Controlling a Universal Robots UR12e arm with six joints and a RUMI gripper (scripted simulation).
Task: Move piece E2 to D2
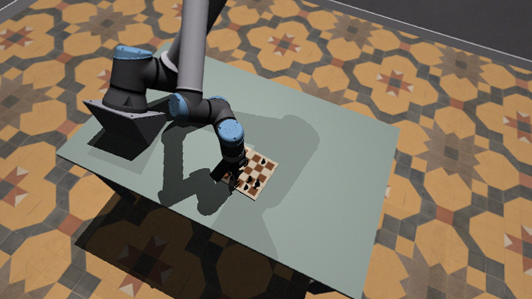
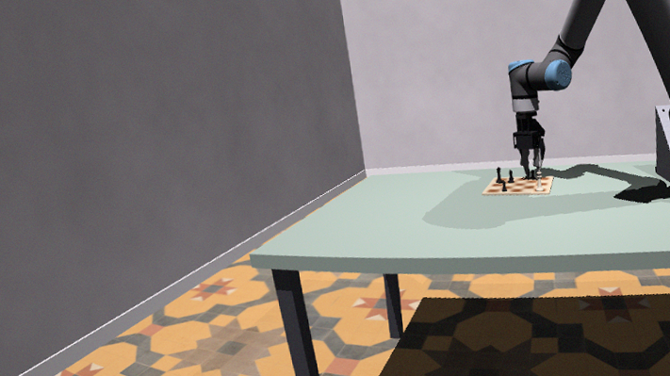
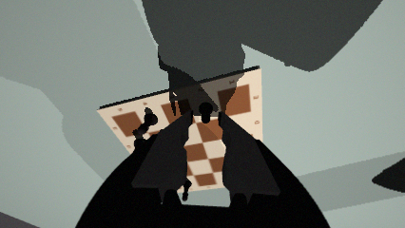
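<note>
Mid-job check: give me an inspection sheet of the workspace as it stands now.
Surface: pale green table, arm base mounted on it.
Job's things: chessboard; dark pawn at the fingertips; other dark pieces upright.
Clutter: nothing seen apart from the pieces.
End effector: low over the board, fingers narrowly apart, gripping nothing.
Cables: nothing seen.
Surroundings: patterned tile floor, grey walls.
</note>
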